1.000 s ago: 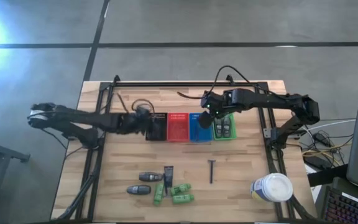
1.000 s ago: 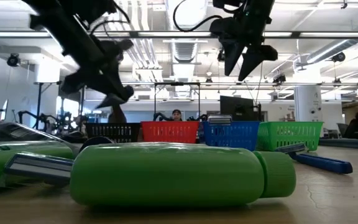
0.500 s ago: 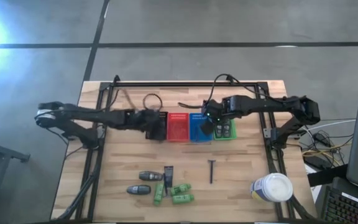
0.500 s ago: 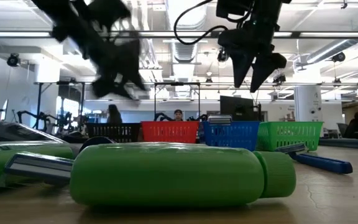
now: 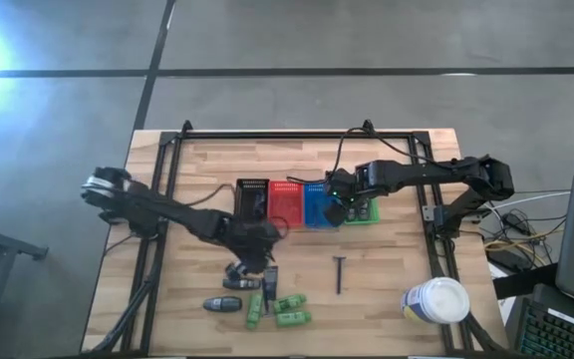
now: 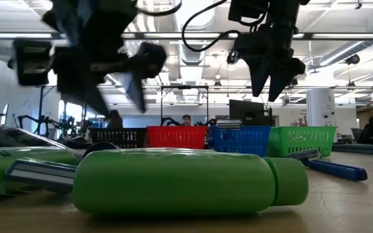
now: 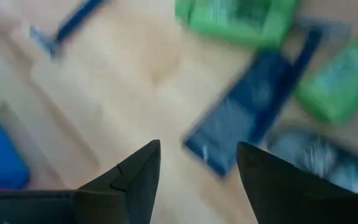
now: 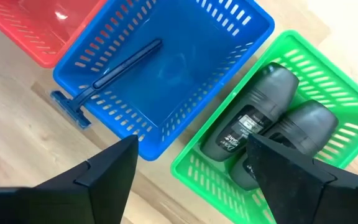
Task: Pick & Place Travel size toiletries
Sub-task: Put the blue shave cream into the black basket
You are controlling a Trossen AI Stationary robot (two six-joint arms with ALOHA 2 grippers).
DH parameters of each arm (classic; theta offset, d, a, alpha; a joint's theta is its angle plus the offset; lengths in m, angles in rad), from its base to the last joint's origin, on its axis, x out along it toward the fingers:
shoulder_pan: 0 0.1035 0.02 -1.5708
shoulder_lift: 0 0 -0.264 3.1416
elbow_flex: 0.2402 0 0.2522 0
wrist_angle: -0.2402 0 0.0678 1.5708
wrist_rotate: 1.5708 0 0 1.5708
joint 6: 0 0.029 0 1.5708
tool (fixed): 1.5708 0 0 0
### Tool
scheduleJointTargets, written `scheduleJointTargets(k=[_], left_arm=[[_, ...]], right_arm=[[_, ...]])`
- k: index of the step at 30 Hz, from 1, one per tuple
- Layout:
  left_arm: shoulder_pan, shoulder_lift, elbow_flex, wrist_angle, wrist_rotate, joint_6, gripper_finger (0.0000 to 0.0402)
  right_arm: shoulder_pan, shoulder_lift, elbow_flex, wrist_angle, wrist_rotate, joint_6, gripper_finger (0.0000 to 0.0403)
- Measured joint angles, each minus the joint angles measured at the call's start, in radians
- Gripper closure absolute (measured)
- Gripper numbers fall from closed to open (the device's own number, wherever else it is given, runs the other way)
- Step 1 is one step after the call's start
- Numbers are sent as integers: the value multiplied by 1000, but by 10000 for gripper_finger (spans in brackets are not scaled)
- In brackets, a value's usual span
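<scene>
Two dark grey oval containers [image 8: 266,127] lie in the green mesh basket [image 8: 328,93]; right gripper [image 5: 335,213] hovers above, jaws wide, empty. Left gripper [image 5: 252,261] hangs over the dark flat tube [image 5: 269,278] on the wooden bench [image 5: 387,269], jaws apart, empty.

Black [image 5: 251,197], red [image 5: 285,202], blue [image 5: 317,203] & green [image 5: 364,211] mesh baskets in a row, far side of wooden table [image 5: 387,259]; white round canister [image 5: 436,300] near front right corner

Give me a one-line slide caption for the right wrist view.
Right gripper, fingers open, above a blue basket with a razor propped over its rim, and a green basket holding two grey containers.
</scene>
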Motion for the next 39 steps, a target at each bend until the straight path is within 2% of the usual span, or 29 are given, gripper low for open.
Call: scheduleJointTargets(k=[7,11,17,25,29,34,39], left_arm=[[-15,149,187,-89,191,5,186],[-23,211,235,-139,202,47,186],[-38,276,244,-136,226,73,186],[-42,322,244,-103,197,76,193],[-41,343,241,-105,179,75,225],[-41,347,240,-104,161,47,287],[-27,288,234,-136,35,-32,339]], right_arm=[[15,0,0,-10,-2,0,131],[24,0,0,-31,5,-1,140],[38,0,0,-48,11,-1,151],[51,0,0,-48,35,23,155],[52,0,0,-48,35,26,144],[53,-3,-1,-52,35,26,134],[55,-37,-2,-55,65,32,128]])
